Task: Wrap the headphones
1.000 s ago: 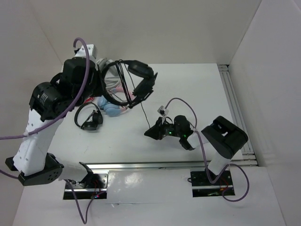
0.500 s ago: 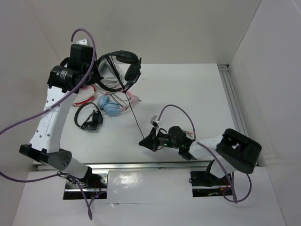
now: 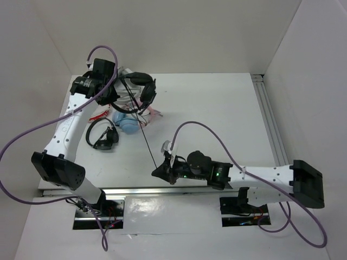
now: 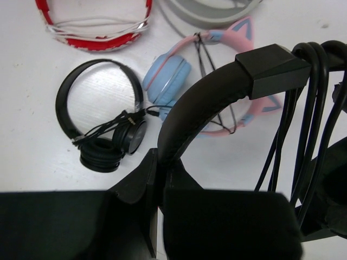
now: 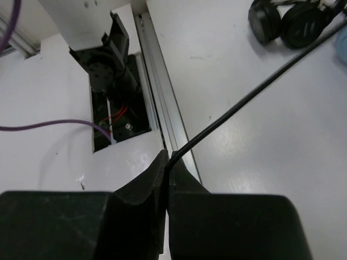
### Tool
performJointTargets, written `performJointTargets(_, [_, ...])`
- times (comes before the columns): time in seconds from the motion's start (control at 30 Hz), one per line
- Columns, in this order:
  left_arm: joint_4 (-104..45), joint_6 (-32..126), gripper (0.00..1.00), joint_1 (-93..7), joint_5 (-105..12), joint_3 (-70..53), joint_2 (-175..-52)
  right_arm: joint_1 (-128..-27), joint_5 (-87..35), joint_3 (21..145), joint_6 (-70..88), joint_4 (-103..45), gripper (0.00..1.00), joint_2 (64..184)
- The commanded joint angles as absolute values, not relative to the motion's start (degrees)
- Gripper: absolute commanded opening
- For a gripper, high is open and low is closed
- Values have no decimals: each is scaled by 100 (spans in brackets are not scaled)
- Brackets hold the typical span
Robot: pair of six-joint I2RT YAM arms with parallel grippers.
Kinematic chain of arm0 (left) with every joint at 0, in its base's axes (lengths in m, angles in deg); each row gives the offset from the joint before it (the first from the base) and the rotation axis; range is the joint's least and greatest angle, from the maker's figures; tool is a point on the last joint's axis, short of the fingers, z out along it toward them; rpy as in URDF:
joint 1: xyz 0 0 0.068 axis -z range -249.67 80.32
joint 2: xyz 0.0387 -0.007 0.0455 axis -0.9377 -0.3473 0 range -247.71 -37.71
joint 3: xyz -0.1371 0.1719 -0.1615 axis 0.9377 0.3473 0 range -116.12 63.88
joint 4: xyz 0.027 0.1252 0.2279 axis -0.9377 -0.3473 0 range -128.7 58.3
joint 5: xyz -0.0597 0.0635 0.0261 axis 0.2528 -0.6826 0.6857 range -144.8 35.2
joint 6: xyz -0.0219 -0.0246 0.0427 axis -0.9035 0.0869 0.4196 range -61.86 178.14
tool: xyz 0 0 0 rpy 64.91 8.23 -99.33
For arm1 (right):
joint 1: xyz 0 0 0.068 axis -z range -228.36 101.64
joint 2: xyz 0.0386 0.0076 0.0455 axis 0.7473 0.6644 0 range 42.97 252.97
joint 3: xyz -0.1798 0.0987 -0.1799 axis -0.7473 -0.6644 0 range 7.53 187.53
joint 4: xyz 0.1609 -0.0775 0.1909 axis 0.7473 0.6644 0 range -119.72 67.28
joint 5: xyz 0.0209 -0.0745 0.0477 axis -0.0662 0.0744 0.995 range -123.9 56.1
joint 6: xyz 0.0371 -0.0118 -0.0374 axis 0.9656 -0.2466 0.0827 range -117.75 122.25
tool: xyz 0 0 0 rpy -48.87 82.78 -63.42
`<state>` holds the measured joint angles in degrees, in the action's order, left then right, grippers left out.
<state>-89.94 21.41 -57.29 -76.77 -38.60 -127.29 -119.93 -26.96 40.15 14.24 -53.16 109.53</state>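
Note:
The large black headphones [image 3: 140, 89] hang in the air at the back left, held by their wide band [image 4: 209, 95] in my left gripper [image 4: 161, 157], which is shut on it. Several turns of the thin black cable [image 4: 303, 108] lie over the band. The cable [image 3: 147, 142] runs taut from the headphones down to my right gripper [image 3: 158, 171], near the table's front edge. In the right wrist view the right gripper [image 5: 168, 158] is shut on the cable [image 5: 255, 92].
Under the left gripper lie a smaller black pair [image 4: 103, 130], a pink-and-blue pair [image 4: 173, 81], a red pair [image 4: 92, 30] and a grey pair [image 4: 211, 11]. A metal rail [image 5: 162, 103] runs along the front edge, and another [image 3: 268, 116] along the right.
My left gripper has carried the headphones lower and towards the back left. My right gripper has drawn the cable left and towards the front edge, with its arm stretched out.

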Motion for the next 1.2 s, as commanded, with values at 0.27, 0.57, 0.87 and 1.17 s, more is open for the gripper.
performJointTargets(0.27, [-8083,2253,0,-5580,-8283,-3044,-12218,-12579,-5481,6386,174,-1909,0,9772])
performJointTargets(0.57, [-8504,3239,0,-4042,-7976,-2595,-11919,-12369,-7616,6897,-1364,-1917,0,10062])
performJointTargets(0.87, [-9286,2966,0,-2434,-8126,-2076,-11181,-11439,-9208,6774,-2841,-3697,0,10343])
performJointTargets(1.17, [-9832,3178,0,-1220,-7202,-1760,-10918,-10084,-7462,6862,-2175,-3289,0,10291])
